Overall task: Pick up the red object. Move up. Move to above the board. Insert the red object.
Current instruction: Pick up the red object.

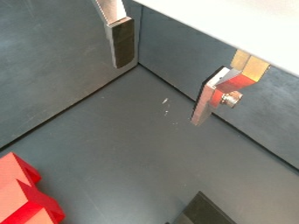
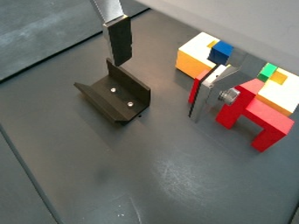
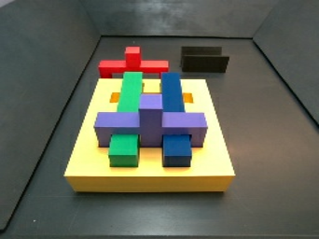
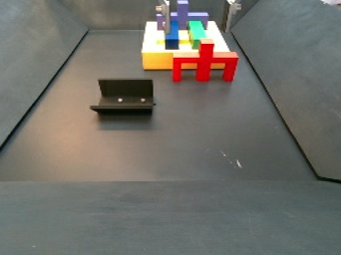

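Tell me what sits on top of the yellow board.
On the board lie a green block and a blue block, with a purple cross block across them. The slots beneath are partly covered. The red object stands behind on the floor; the gripper is open, holding nothing.

My gripper (image 2: pixel 162 72) has two flat silver plate fingers (image 2: pixel 204 94), each faced with a dark rectangular pad (image 1: pixel 122 44). One finger carries a round silver screw head on its side (image 1: pixel 229 99).
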Available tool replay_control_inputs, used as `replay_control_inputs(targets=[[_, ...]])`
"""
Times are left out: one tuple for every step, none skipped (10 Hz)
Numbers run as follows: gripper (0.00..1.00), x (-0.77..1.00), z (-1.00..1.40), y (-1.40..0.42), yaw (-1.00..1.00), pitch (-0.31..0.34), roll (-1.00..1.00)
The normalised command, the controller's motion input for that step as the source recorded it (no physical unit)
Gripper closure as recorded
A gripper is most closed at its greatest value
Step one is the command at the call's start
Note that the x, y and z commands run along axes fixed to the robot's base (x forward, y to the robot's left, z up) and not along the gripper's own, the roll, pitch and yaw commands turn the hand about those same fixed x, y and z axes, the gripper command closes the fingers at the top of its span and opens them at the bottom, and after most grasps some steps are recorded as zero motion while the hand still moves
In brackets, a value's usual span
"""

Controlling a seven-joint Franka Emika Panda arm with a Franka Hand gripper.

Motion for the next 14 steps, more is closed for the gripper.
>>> replay_control_inputs(targets=[[0.0, -0.03, -0.07, -0.25, 0.0, -0.056, -0.16], [0.0, -0.25, -0.11, -0.94, 0.08, -0.063, 0.08], [0.0, -0.33, -0.19, -1.0, 0.14, -0.124, 0.07], [0.0, -0.35, -0.2, -1.0, 0.16, -0.154, 0.09], [0.0, -0.35, -0.2, -0.98, 0.18, -0.156, 0.09], [0.0, -0.37, -0.24, -0.98, 0.17, -0.143, 0.11], [0.0, -0.37, -0.26, -0.97, 0.15, -0.143, 0.15], [0.0, -0.28, -0.25, -0.95, 0.11, -0.107, 0.18], [0.0, -0.09, -0.25, -0.95, 0.04, -0.043, 0.2], [0.0, 0.0, -0.23, -0.89, 0.0, 0.0, 0.25], [0.0, 0.01, -0.29, -0.69, -0.06, 0.021, 0.26], [0.0, 0.0, -0.31, -0.35, -0.13, 0.011, 0.19], [0.0, 0.0, -0.38, -0.11, -0.19, 0.043, 0.22], [0.0, 0.07, -0.39, -0.03, -0.24, 0.073, 0.18]])
